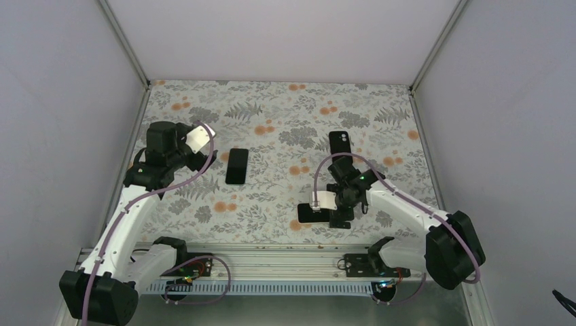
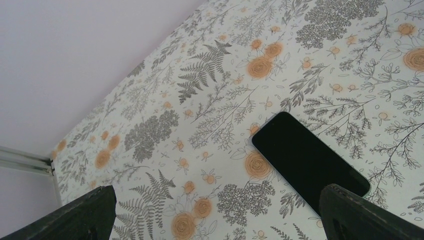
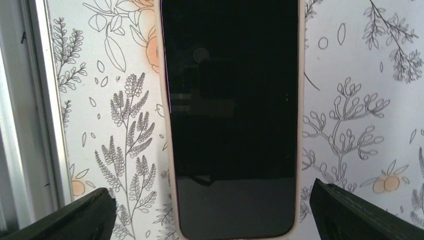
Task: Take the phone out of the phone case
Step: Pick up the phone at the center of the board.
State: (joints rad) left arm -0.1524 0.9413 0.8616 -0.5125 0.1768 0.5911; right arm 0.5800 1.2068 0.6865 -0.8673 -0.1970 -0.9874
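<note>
1. Three pale walls [image 1: 272, 34] close in a worktop [image 1: 285, 115] printed with ferns and orange flowers
2. We see the left fingers [image 2: 90, 212] spread wide and empty above a bare black handset [image 2: 310, 162]; the right fingers [image 3: 350, 210], equally splayed, stand either side of the phone [image 3: 232, 115], clasping nothing
3. The phone lies screen-up near the worktop's front edge, dark glass rimmed by its pale case [image 3: 300, 125]
</note>
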